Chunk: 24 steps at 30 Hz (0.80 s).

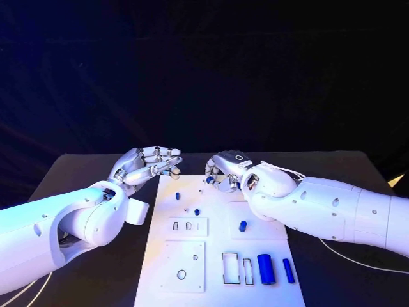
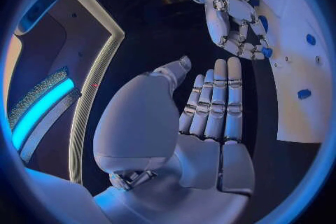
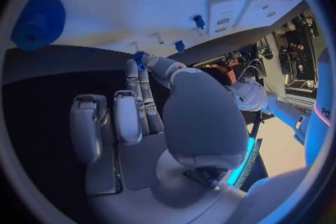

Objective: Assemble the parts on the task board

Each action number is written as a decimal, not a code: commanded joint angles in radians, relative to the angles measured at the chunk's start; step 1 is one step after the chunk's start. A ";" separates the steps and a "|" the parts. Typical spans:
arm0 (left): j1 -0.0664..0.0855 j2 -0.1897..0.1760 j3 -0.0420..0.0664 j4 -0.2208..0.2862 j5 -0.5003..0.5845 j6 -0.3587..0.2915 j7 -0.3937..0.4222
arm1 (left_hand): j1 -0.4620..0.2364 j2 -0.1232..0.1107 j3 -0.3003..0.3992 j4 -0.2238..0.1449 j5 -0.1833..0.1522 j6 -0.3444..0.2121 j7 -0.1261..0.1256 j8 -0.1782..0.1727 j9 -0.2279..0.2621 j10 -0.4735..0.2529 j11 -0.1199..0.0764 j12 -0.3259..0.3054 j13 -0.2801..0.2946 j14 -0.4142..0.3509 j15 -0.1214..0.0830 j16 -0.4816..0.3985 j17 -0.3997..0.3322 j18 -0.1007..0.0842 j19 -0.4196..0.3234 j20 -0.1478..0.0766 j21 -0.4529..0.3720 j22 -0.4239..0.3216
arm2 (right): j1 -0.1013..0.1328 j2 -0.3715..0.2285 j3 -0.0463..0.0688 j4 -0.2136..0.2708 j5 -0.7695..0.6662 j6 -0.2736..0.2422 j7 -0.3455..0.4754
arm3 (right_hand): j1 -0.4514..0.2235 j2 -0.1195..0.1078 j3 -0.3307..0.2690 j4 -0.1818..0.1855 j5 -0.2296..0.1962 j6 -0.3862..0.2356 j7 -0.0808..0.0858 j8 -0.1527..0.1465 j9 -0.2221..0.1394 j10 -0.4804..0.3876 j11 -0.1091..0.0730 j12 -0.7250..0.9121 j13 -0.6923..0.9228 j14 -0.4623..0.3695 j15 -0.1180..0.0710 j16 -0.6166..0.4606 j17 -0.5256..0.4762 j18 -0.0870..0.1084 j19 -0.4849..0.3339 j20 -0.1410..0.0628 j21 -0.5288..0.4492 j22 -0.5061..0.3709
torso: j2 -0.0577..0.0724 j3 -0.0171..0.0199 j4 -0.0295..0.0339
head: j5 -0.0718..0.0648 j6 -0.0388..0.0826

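So right hand (image 1: pixel 225 171) pinches a blue part (image 3: pixel 140 58) over the board's (image 1: pixel 168 268) far edge; left hand (image 1: pixel 149 164) empty, fingers loosely apart beside it.

Task board (image 1: pixel 168 268) mid-table (image 1: pixel 85 173); parts (image 1: pixel 264 268) on it; robot hands at far edge.

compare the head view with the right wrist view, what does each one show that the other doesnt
Head view alone: the left hand, empty with fingers loosely curled off the board's far left corner, and two blue cylinders lying at the board's near right beside rectangular slots.

Right wrist view alone: a blue gear on the board, and a small blue part pinched at the right hand's fingertips.

Both: the white task board, the right hand at its far edge, and small blue pegs on the board.
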 commanded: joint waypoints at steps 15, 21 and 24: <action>0.007 0.005 0.001 0.003 -0.006 0.021 0.006 | -0.011 -0.001 0.008 0.000 0.002 0.004 0.015 -0.006 -0.001 0.001 0.003 -0.005 0.001 -0.009 0.001 0.006 0.002 0.003 -0.008 0.002 0.007 0.002 | -0.012 0.069 0.000 -0.090 0.007 0.014 0.020 | -0.007 0.002 -0.001 0.001 0.004 -0.011 0.004 -0.003 0.003 -0.001 -0.007 -0.005 0.003 0.037 -0.002 0.005 -0.004 -0.004 0.015 -0.004 -0.004 0.124 | 0.000 -0.0004 0.0008 | 0.011 -0.007; 0.008 0.005 0.001 0.003 -0.006 0.021 0.006 | -0.011 -0.001 0.008 0.000 0.002 0.004 0.015 -0.006 -0.001 0.001 0.003 -0.005 0.001 -0.009 0.001 0.006 0.002 0.003 -0.008 0.002 0.007 0.002 | -0.018 0.082 0.000 -0.113 0.005 0.023 0.019 | -0.008 0.002 -0.001 0.001 0.004 -0.013 0.004 -0.003 0.004 -0.002 -0.007 -0.006 0.003 0.037 -0.002 0.005 -0.005 -0.004 0.015 -0.004 -0.004 0.124 | 0.001 0.0000 0.0004 | 0.013 -0.010; 0.009 0.005 0.001 0.003 -0.007 0.022 0.006 | -0.011 -0.001 0.008 0.000 0.002 0.004 0.015 -0.006 -0.001 0.001 0.003 -0.005 0.001 -0.009 0.001 0.006 0.002 0.003 -0.008 0.002 0.007 0.002 | -0.022 0.087 0.000 -0.123 0.004 0.027 0.020 | -0.009 0.002 -0.001 0.002 0.004 -0.014 0.005 -0.004 0.004 -0.003 -0.006 -0.007 0.003 0.037 -0.002 0.006 -0.004 -0.004 0.015 -0.003 -0.004 0.124 | 0.001 -0.0004 0.0003 | 0.016 -0.010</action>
